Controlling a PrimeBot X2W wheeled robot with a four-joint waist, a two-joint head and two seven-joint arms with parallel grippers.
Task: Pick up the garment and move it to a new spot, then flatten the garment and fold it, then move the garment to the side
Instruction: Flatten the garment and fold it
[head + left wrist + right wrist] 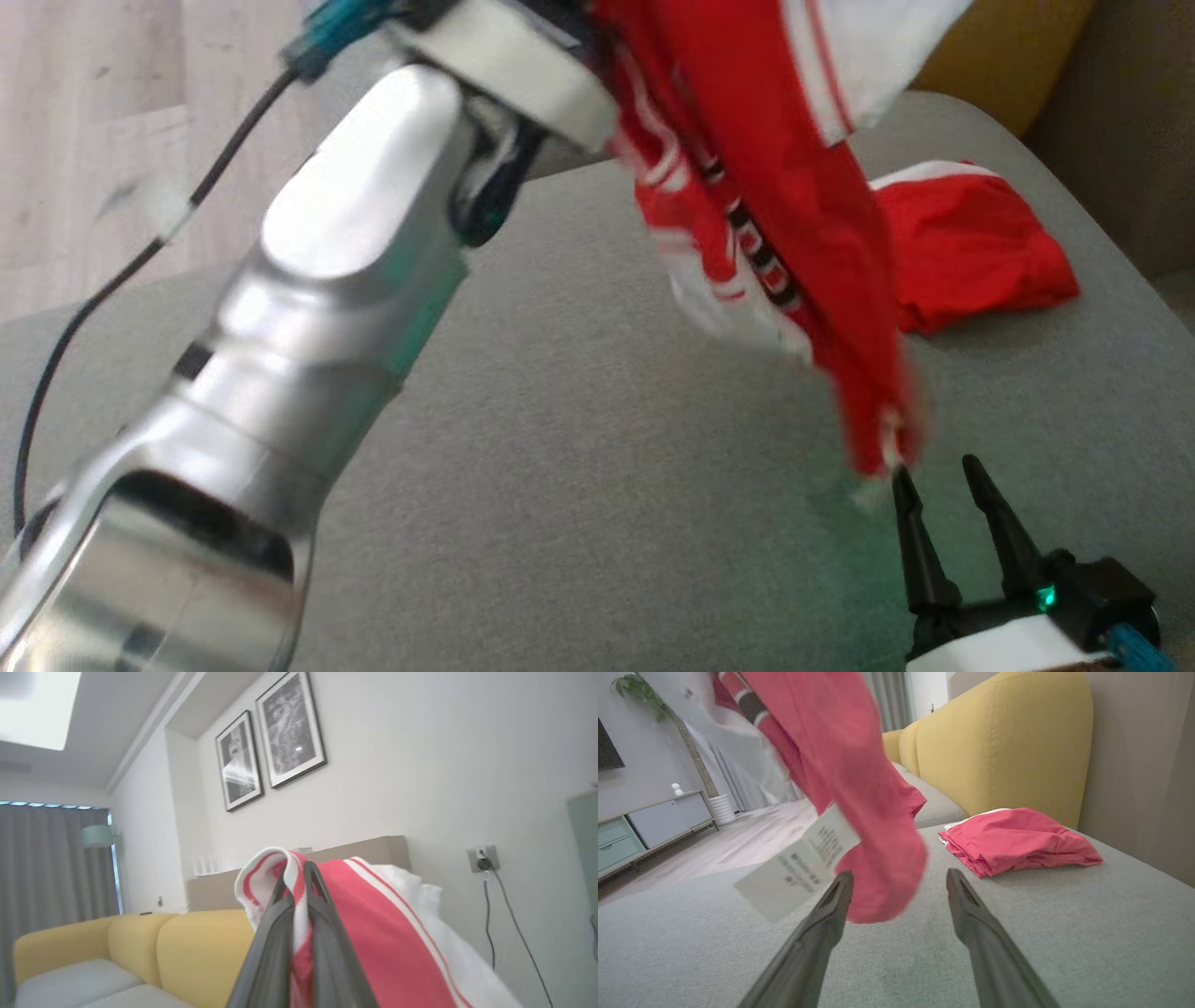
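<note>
Two red pieces of clothing show on the grey seat cushion, one lifted and one lying down. The lifted one is the garment, red with white stripes and a white part, and it hangs in the air from the upper middle of the head view down toward the near right. In the left wrist view the left gripper is clenched on a bunched edge of the garment, its two dark fingers pressed together with cloth between them and draped over the left one. The pale left arm rises across the near left of the head view, with a black cable running beside it. The right gripper sits low at the near right, released, its fingers spread and gripping nothing. The garment's blurred lower tip hangs right at the left finger's tip; contact cannot be told. In the right wrist view the garment dangles just ahead of the spread right gripper, above the cushion, with a white label hanging at its near left. A folded red cloth lies on the far right of the cushion, near the yellow sofa back. Two framed pictures hang on the wall.
</note>
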